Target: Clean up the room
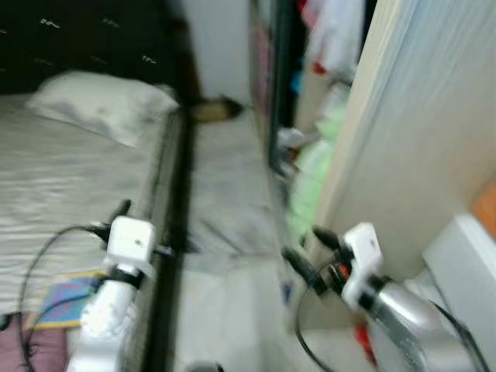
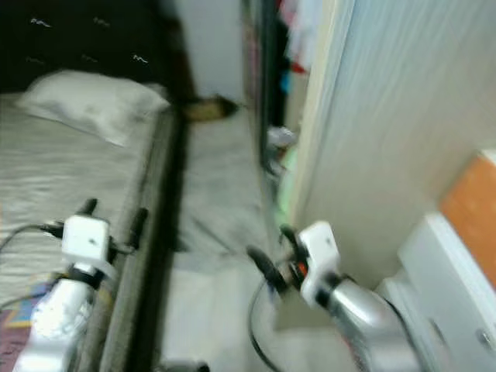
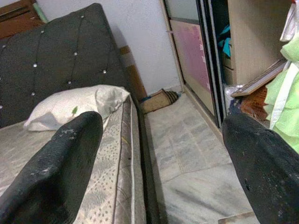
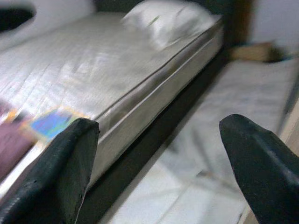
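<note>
Left eye view, blurred, likely from walking: left gripper [image 1: 122,225] raised over the edge of the bed [image 1: 54,194], right gripper [image 1: 306,252] held out over the floor [image 1: 225,186] beside the wardrobe side panel [image 1: 403,155]. Both carried forward and empty, seemingly a travelling pose rather than a reach. On the bed, a pillow [image 1: 101,105] up by the dark headboard [image 1: 77,35], and a colourful flat item [image 1: 66,298], perhaps a book, near the foot edge by the left arm. A small brown object [image 1: 215,110] on the floor at the far wall, probably among the things to tidy.

Right eye view: same scene, with green cloth [image 2: 285,186] spilling from the open wardrobe.

Left wrist view: fingers [image 3: 60,163] spread wide, holding nothing; marble-patterned tile aisle between bed and wardrobe, a tilted picture frame [image 3: 259,79] and green fabric [image 3: 289,93] among the wardrobe clutter.

Right wrist view: fingers [image 4: 60,158] likewise parted and empty, aimed across the mattress toward the pillow.

Nothing grasped yet; apparently in the approach stage, target not clear.
</note>
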You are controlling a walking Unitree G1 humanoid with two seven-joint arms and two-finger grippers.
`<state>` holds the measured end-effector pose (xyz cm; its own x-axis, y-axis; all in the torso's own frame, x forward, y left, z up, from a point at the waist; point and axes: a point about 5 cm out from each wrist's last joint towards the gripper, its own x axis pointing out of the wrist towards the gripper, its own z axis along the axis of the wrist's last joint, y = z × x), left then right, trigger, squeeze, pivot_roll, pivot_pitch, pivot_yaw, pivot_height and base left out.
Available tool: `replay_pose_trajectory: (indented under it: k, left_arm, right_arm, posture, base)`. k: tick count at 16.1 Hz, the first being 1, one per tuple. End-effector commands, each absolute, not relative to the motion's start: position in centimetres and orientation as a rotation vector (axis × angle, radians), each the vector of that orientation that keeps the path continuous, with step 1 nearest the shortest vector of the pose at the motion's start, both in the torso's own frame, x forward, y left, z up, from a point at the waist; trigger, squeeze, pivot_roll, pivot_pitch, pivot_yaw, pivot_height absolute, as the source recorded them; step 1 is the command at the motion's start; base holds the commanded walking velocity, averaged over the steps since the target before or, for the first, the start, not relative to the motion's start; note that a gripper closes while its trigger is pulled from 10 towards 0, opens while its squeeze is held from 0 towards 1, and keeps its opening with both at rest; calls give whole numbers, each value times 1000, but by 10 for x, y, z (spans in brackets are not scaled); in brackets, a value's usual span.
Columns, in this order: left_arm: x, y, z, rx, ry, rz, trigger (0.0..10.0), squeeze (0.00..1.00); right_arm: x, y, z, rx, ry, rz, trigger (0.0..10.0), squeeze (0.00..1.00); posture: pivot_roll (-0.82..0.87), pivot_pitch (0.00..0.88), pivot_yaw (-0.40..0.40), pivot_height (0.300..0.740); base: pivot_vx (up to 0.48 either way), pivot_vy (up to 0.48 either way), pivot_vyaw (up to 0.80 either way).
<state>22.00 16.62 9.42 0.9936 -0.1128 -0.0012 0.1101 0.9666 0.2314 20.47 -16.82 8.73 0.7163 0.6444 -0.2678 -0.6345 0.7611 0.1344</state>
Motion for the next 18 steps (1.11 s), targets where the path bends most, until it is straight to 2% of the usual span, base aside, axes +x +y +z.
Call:
replay_pose_trajectory:
  k: [1,5,9,15,18]
  left_arm:
    - [220,168,96,241,-13,-115,10000,0]
    - [221,167,96,239,-13,-122,10000,0]
    - [227,167,99,250,-28,-98,10000,0]
    - [232,166,101,240,-36,-79,10000,0]
    - [235,165,101,218,-21,-75,10000,0]
  right_arm:
    - [201,-162,90,50,314,787,10000,0]
    - [213,-164,95,12,260,741,10000,0]
    - [242,-153,109,-30,112,567,10000,0]
    - [245,-140,108,-19,48,467,10000,0]
    - [245,-142,108,-20,26,406,10000,0]
  posture:
    - [-17,0,17,740]
    - [-19,0,20,740]
    - [-10,0,21,740]
    - [-8,0,32,740]
    - [-11,0,32,740]
  base:
    - [0,0,800]
    - [0,0,800]
    - [0,0,800]
    - [0,0,800]
    - [0,0,800]
